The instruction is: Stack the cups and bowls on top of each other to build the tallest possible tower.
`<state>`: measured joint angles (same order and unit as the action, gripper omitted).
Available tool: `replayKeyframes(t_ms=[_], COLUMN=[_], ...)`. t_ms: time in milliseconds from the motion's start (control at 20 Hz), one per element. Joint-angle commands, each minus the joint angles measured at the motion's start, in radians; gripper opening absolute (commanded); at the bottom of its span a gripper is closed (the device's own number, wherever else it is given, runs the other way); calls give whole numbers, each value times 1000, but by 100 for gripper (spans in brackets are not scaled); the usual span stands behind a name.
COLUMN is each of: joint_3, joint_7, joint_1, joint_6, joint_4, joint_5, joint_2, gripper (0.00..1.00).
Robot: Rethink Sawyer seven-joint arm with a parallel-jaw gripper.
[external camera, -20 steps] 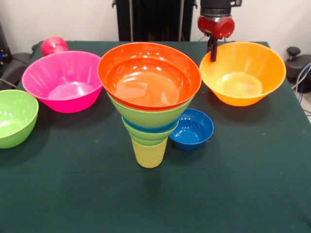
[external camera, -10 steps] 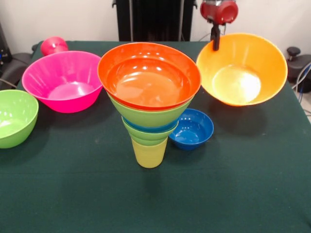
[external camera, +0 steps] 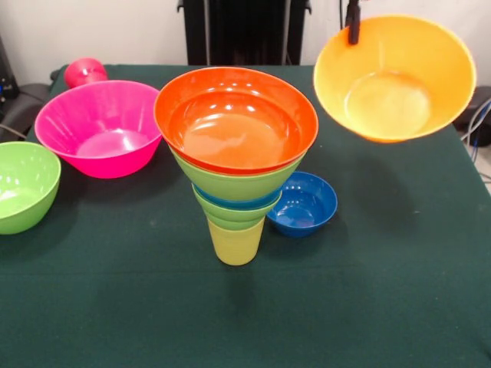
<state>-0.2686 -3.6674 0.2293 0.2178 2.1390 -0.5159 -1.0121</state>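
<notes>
The tower (external camera: 236, 165) stood near the middle of the desk (external camera: 383, 307), and everything else is placed against it. It rose from a pale yellow cup (external camera: 235, 241) through small lime green and blue bowls and a wider lime green one, and was topped by a large orange-red bowl (external camera: 235, 119). It looked upright and settled, so a good part of the stacking appeared done.

To the upper right of the tower, a big yellow-orange bowl (external camera: 395, 77) hung clear of the desk, tilted with its mouth toward the camera. The fingers (external camera: 354, 23) were pinched on its far rim, gripping the wall from above; only their dark tips showed at the top edge. The bowl hung higher than the tower's top and well to its side, so it still had to be carried across and lowered into the orange-red bowl.

Other pieces remained loose. A small dark blue bowl (external camera: 304, 203) sat just beside the tower's lower right. A large pink bowl (external camera: 100, 126) lay to the tower's left, a lime green bowl (external camera: 23, 184) farther left at the desk's edge, and a red cup (external camera: 84, 71) behind the pink bowl. By my reading, about half the pieces were still to place.
</notes>
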Motion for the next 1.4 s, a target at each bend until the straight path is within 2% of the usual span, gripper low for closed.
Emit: replayKeyframes(t_ms=[50,300,500,650,800,900,1150,1400], joint_3=[-321,-429,-539,-609,-634,-616,-562,-523], joint_7=[348,422,525,649,718,738,750,800], joint_1=[145,242,342,429,476,483,481,489], joint_6=[140,181,236,283,311,333,373,465], joint_4=[106,106,135,144,128,97,26,-48], joint_5=[131,203,335,453,501,485,391,361], joint_2=[-149,-194,-301,-397,-433,-434,-383,-385], gripper=[0,0,0,0,0,0,0,0])
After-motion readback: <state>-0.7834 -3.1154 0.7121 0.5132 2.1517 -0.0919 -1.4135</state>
